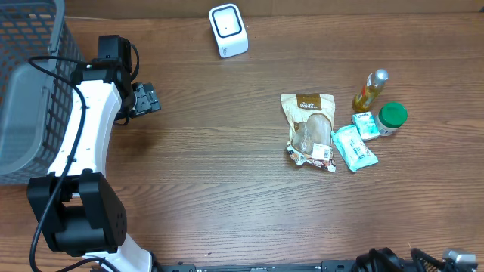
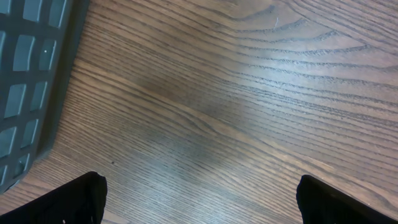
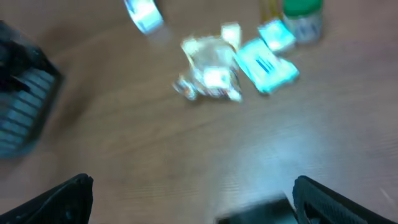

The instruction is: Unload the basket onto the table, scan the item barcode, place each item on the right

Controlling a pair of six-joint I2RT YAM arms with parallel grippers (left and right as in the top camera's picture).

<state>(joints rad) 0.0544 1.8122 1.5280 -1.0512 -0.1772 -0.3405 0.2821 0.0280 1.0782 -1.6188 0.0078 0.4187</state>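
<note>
Left gripper is wide open and empty over the bare table, just beside the basket. Right gripper is also wide open, holding nothing; that view is blurred. The snack bag, teal packets, bottle and green-lidded jar are clustered on my right, with the white scanner well apart at the far edge.
</note>
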